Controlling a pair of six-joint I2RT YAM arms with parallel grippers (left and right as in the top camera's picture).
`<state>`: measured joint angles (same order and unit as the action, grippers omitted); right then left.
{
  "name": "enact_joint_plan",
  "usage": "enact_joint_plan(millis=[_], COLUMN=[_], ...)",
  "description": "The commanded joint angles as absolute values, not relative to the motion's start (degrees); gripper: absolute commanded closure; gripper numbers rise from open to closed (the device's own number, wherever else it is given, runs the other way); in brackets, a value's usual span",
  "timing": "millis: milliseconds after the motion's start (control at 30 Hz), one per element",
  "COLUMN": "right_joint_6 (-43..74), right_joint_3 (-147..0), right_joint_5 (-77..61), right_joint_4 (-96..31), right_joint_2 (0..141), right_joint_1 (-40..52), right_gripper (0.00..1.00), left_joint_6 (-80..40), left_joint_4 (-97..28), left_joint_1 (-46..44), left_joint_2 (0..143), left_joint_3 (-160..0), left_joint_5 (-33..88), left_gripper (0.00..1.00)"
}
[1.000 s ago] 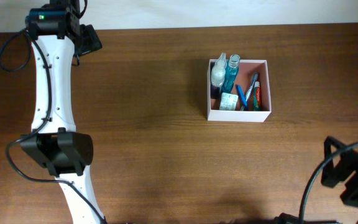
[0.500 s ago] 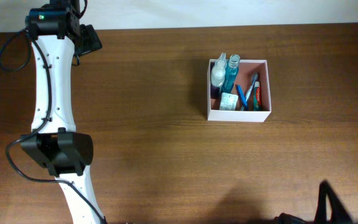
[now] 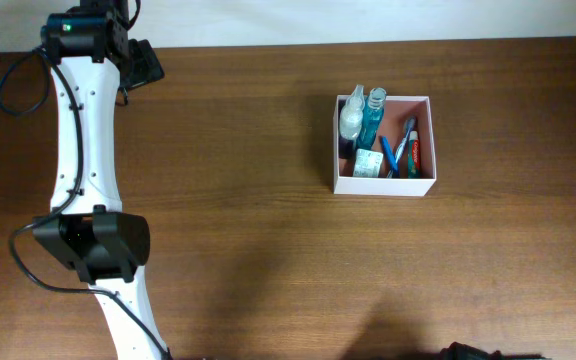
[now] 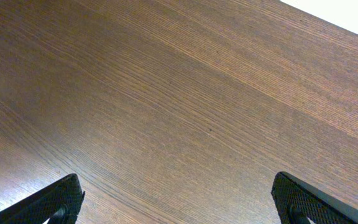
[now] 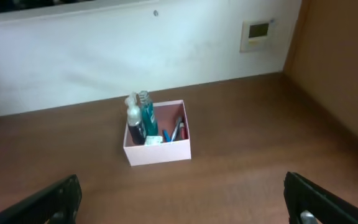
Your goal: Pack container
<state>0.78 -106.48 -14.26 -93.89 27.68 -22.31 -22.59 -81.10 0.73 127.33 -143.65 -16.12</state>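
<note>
I've got the container [image 3: 383, 185], toiletries [image 3: 372, 128] inside, on the bench [image 3: 258, 200]; left claw [image 4: 179, 200] and right claw [image 5: 184, 200] gape wide, well apart from it.

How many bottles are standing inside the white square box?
2. Seen from overhead, a clear spray bottle stands against the left wall of the white square box, a teal bottle just right of it. Others may be hidden.

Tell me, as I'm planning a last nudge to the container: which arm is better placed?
Probably right: the right gripper faces the container, fingers open; the left gripper sits over the table, far off.
</note>
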Motion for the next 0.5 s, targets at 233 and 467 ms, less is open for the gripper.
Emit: enact_joint_plan(millis=[233, 467], right_joint_6=[0.2, 0.2], right_joint_3=[-77.8, -57.3], right_joint_5=[-13.3, -13.5], right_joint_4=[-68.5, -46.6], right_joint_2=[14.8, 7.9], right_joint_1=[-20.4, -17.8], right_gripper=[0.01, 0.01], left_joint_6=[-23.4, -23.4], left_joint_4=[-81.0, -81.0], left_joint_1=[0.8, 0.8], left_joint_2=[127.7, 127.7], left_joint_3=[-143.5, -143.5], left_joint_5=[-16.8, -16.8], left_gripper=[0.01, 0.01])
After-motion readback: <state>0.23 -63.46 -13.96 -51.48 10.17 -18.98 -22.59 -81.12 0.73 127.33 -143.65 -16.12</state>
